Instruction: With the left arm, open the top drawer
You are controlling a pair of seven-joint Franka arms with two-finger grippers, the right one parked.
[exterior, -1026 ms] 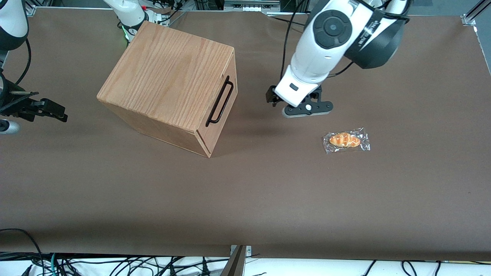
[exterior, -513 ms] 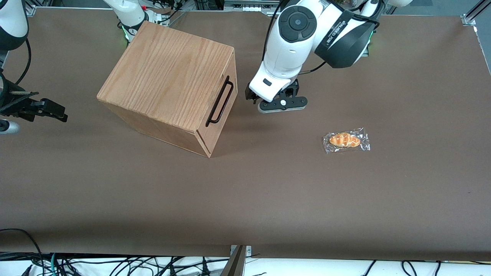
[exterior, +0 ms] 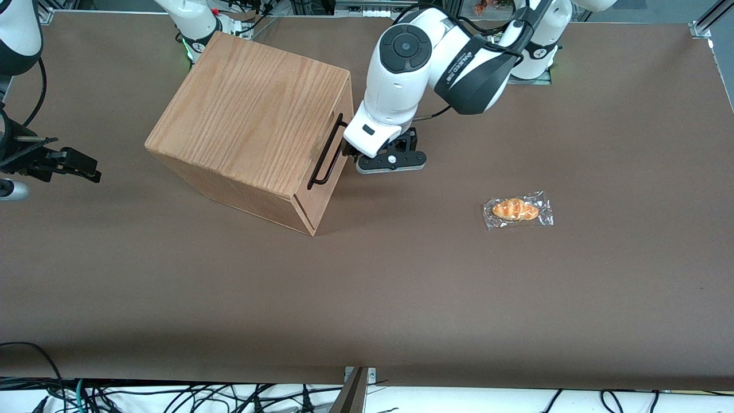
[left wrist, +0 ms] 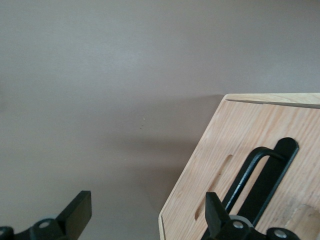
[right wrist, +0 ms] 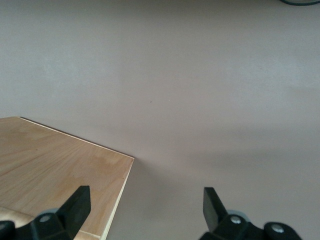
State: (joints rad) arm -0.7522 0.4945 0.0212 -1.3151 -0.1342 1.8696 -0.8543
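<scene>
The oak-grain cabinet (exterior: 252, 109) stands turned at an angle on the brown table. Its top drawer (exterior: 334, 172) looks shut, and the long black bar handle (exterior: 328, 152) runs along the front panel. The left arm (exterior: 401, 63) reaches down in front of that panel. Its gripper (exterior: 348, 150) is close to the handle's end farther from the front camera. In the left wrist view the gripper (left wrist: 148, 215) is open. One fingertip (left wrist: 215, 212) shows over the drawer front (left wrist: 235, 145) beside the handle (left wrist: 260, 177), the other fingertip (left wrist: 80, 207) over bare table. Nothing is held.
A wrapped bread roll (exterior: 517, 210) lies on the table (exterior: 401, 287) toward the working arm's end, nearer the front camera than the gripper. The parked arm's black gripper (exterior: 51, 160) hangs at its own end. Cables run below the table's near edge.
The left arm has moved a short way toward the cabinet, bringing its gripper right in front of the drawer handle. The cabinet and bread have not moved.
</scene>
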